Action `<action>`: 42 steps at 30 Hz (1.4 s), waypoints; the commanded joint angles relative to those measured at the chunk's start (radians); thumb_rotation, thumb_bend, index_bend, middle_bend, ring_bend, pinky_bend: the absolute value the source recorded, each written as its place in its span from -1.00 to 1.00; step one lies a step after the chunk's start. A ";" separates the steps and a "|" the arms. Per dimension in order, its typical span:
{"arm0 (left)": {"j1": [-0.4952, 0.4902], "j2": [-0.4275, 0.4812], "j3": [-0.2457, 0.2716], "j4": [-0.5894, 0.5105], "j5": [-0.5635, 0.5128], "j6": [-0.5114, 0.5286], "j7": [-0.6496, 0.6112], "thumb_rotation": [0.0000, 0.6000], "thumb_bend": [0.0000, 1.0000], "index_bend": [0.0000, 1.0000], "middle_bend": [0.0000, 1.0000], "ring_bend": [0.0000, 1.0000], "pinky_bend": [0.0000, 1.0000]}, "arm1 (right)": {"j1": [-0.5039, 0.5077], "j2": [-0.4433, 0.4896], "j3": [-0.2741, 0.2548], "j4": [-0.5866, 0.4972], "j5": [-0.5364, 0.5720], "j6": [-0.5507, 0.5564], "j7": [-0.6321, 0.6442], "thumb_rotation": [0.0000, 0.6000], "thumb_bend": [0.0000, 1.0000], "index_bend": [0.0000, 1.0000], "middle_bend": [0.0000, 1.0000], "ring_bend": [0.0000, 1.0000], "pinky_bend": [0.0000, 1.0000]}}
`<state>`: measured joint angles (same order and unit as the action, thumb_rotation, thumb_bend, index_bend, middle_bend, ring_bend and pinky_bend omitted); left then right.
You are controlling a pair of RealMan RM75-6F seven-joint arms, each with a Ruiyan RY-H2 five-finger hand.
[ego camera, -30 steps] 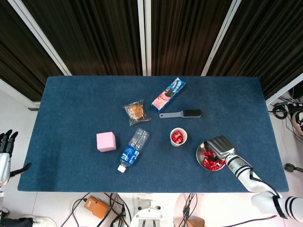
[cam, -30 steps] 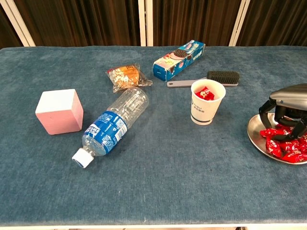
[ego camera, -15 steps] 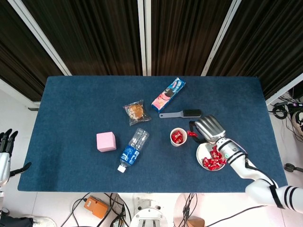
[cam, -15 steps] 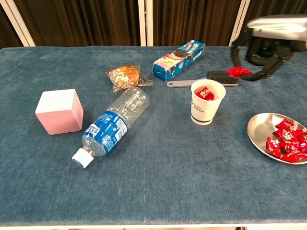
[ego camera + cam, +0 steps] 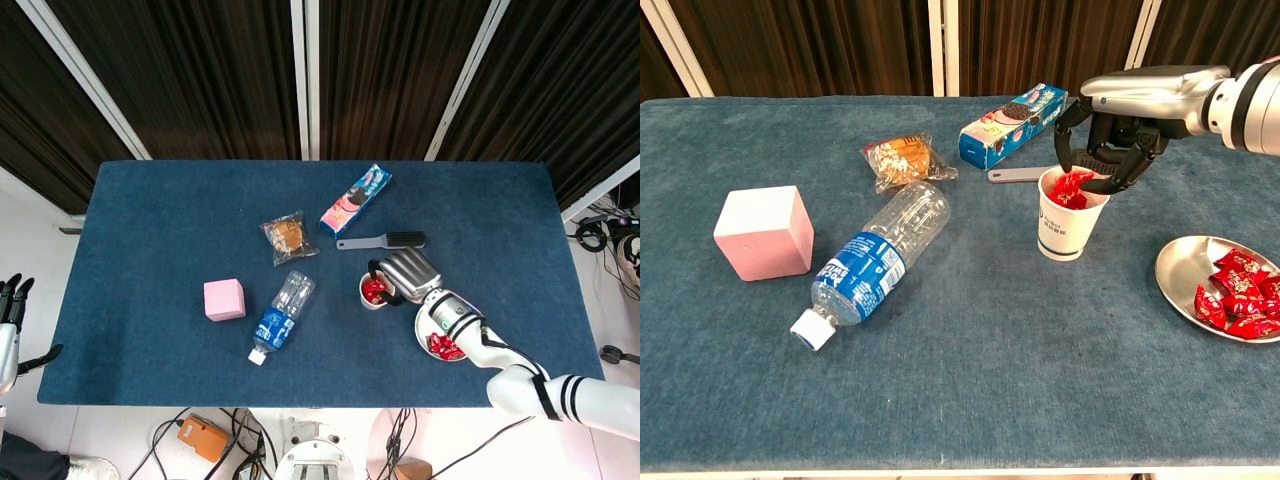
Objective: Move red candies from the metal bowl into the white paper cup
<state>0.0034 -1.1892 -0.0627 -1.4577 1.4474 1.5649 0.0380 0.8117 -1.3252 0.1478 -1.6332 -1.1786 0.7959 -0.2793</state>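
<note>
The white paper cup stands right of the table's centre with red candies inside. My right hand hovers directly over its mouth, fingers curled downward and pinching a red candy at the rim. To the right, the metal bowl holds several red candies. My left hand hangs off the table's left edge, fingers apart and holding nothing; only the head view shows it.
A pink cube, a lying water bottle, an orange snack packet, a blue cookie box and a black brush partly behind my right hand lie left of and behind the cup.
My right hand rose out of the bowl with a red candy, travelled left and came down over the cup's mouth. The left hand has barely moved.
</note>
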 commanded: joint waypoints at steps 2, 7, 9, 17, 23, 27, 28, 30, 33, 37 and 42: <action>-0.001 -0.002 -0.001 0.001 0.003 0.001 -0.001 1.00 -0.99 -1.00 -1.00 -1.00 -1.00 | -0.013 0.017 -0.007 -0.019 -0.013 0.031 -0.004 1.00 -0.16 -0.19 0.86 1.00 1.00; -0.004 -0.002 -0.002 0.000 0.007 0.002 -0.001 1.00 -0.99 -1.00 -1.00 -1.00 -1.00 | -0.074 0.082 -0.032 -0.055 -0.101 0.121 0.044 1.00 -0.18 -0.17 0.86 1.00 1.00; -0.005 -0.001 -0.002 -0.001 0.008 0.001 -0.001 1.00 -0.99 -1.00 -1.00 -1.00 -1.00 | -0.100 0.117 -0.061 -0.057 -0.141 0.141 0.053 1.00 -0.18 -0.11 0.86 1.00 1.00; -0.013 -0.001 -0.003 -0.017 0.022 0.002 0.014 1.00 -0.98 -1.00 -1.00 -1.00 -1.00 | -0.185 0.217 -0.189 -0.004 -0.268 0.157 0.083 1.00 -0.18 0.02 0.86 1.00 1.00; -0.011 0.004 -0.002 -0.035 0.026 0.011 0.029 1.00 -0.99 -1.00 -1.00 -1.00 -1.00 | -0.214 0.196 -0.242 0.082 -0.280 0.118 0.051 1.00 -0.18 0.03 0.86 1.00 1.00; -0.011 0.008 -0.001 -0.045 0.028 0.013 0.037 1.00 -0.99 -1.00 -1.00 -1.00 -1.00 | -0.226 0.162 -0.246 0.136 -0.300 0.125 0.057 1.00 -0.20 0.03 0.86 1.00 1.00; -0.010 0.008 -0.001 -0.047 0.028 0.014 0.038 1.00 -0.99 -1.00 -1.00 -1.00 -1.00 | -0.227 0.149 -0.248 0.153 -0.312 0.126 0.052 1.00 -0.23 0.02 0.86 1.00 1.00; -0.010 0.008 -0.001 -0.050 0.027 0.015 0.040 1.00 -0.99 -1.00 -1.00 -1.00 -1.00 | -0.229 0.127 -0.251 0.178 -0.330 0.131 0.043 1.00 -0.27 0.01 0.86 1.00 1.00; -0.009 0.008 -0.001 -0.051 0.026 0.016 0.042 1.00 -0.99 -1.00 -1.00 -1.00 -1.00 | -0.231 0.088 -0.248 0.216 -0.352 0.142 0.044 1.00 -0.32 0.00 0.86 1.00 1.00; -0.007 0.011 -0.001 -0.052 0.022 0.016 0.041 1.00 -0.99 -1.00 -1.00 -1.00 -1.00 | -0.229 0.045 -0.242 0.261 -0.379 0.154 0.064 1.00 -0.32 -0.01 0.86 1.00 1.00; -0.005 0.011 -0.001 -0.048 0.018 0.016 0.036 1.00 -0.99 -1.00 -1.00 -1.00 -1.00 | -0.219 0.017 -0.235 0.293 -0.392 0.145 0.073 1.00 -0.32 -0.01 0.86 1.00 1.00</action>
<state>-0.0011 -1.1785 -0.0638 -1.5056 1.4653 1.5806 0.0741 0.5910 -1.3062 -0.0890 -1.3420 -1.5688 0.9421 -0.2081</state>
